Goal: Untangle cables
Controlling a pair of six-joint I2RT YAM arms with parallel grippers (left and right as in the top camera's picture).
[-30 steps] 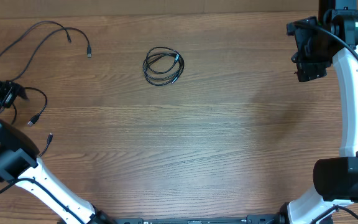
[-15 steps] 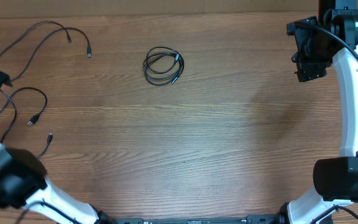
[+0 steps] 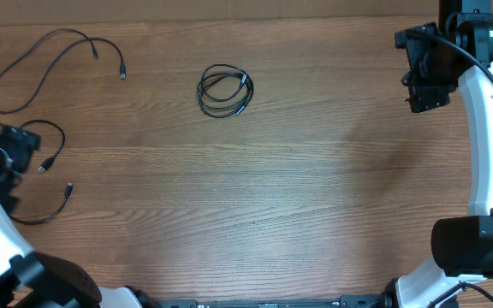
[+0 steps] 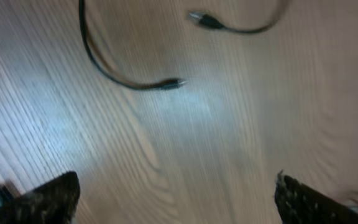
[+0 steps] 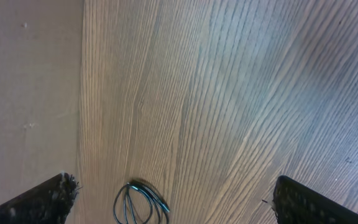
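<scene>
On the brown wood-grain worktop (image 3: 298,180), toward the far edge and left of centre, a small coiled bundle of thin black cables (image 3: 224,91), lying alone and well apart from both arms. Seen again in the right wrist view at the bottom of the frame (image 5: 140,202).

At the far left corner, one long loose black strand (image 3: 58,32) spread in an open arc with small plug ends. Nearer the left edge, a shorter looped black strand (image 3: 62,137) and a third curved black strand (image 3: 58,208) just below it.

Left pincer (image 3: 14,144) well above the worktop beside that looped strand, spread wide and holding nothing; from the left wrist, bare wood between its fingertips (image 4: 48,199) and two plug-ended cable tips ahead (image 4: 173,83), the picture blurred.

Right pincer (image 3: 426,85) at the far right corner, likewise fully spread (image 5: 176,208) and empty.
</scene>
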